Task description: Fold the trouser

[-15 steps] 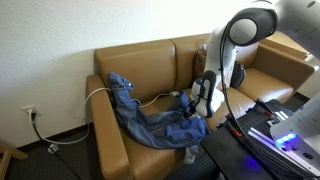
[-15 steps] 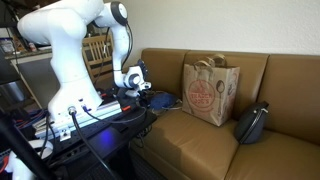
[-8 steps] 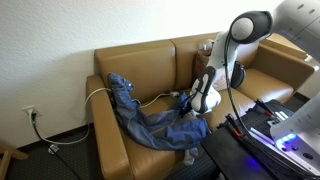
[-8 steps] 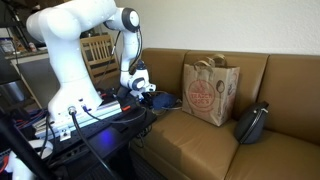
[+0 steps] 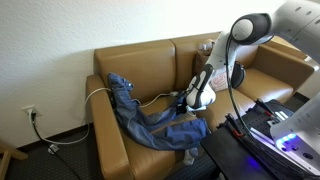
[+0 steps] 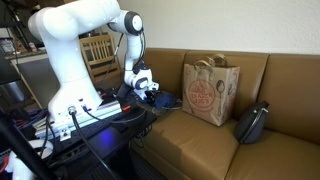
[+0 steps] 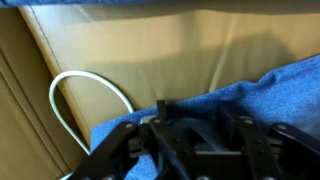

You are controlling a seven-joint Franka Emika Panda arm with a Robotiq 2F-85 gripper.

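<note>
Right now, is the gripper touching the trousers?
Yes. In the wrist view the gripper overlaps the trousers, and its fingers sit down in the denim; exterior views show it down at the cloth too.

Reads as a home living room with a test rig moved in. Tan leather sofa (image 5: 150, 58) against a plain white wall, cord plugged into a wall socket (image 5: 30, 113). Denim trouser (image 5: 135, 108) draped over the seat, paper grocery bag (image 6: 208, 90) on the cushions, wooden chair (image 6: 97, 50) behind the white robot arm (image 6: 70, 40).
</note>
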